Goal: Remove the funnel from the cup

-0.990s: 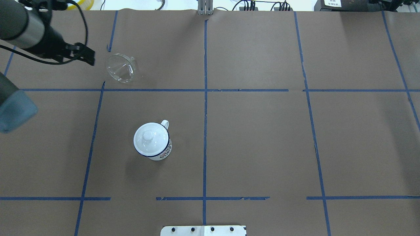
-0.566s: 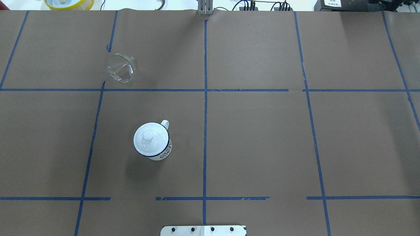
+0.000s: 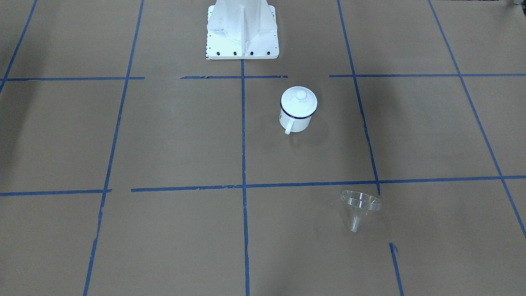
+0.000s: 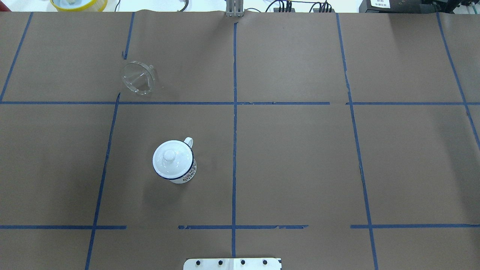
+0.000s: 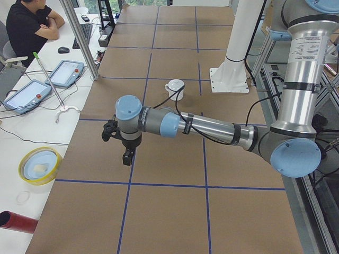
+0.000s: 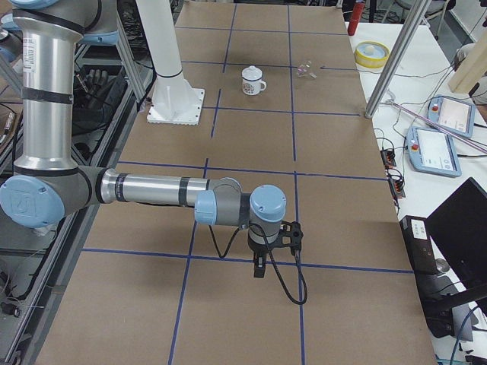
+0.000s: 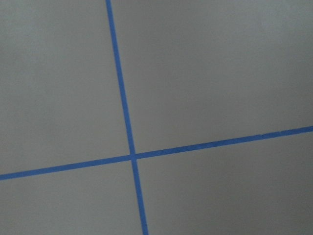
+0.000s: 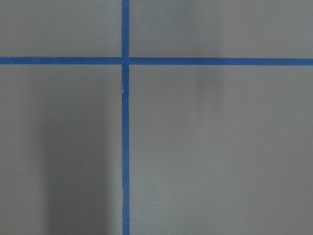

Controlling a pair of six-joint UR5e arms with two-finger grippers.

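The clear funnel [image 4: 138, 77] lies tipped on the brown paper in the far left square, apart from the cup; it also shows in the front-facing view [image 3: 358, 205]. The white cup [image 4: 173, 161] with a dark blue rim stands upright nearer the robot, and a white knobbed lid covers its mouth [image 3: 298, 109]. My left gripper [image 5: 127, 156] hangs over the table's left end, far from both. My right gripper [image 6: 260, 268] hangs over the right end. Only the side views show them; the right one is open, but I cannot tell whether the left one is open or shut. Both wrist views show only paper and blue tape.
The white robot pedestal [image 3: 242, 28] stands at the table's near edge. A yellow dish [image 5: 39, 165], tablets [image 5: 66, 73] and a seated person [image 5: 29, 24] are at a side bench beyond the far edge. Metal poles [image 5: 79, 37] rise at that edge.
The left arm, which reached beside the funnel one second ago, has drawn out of the overhead view to the left. The funnel and the cup have stayed in place.
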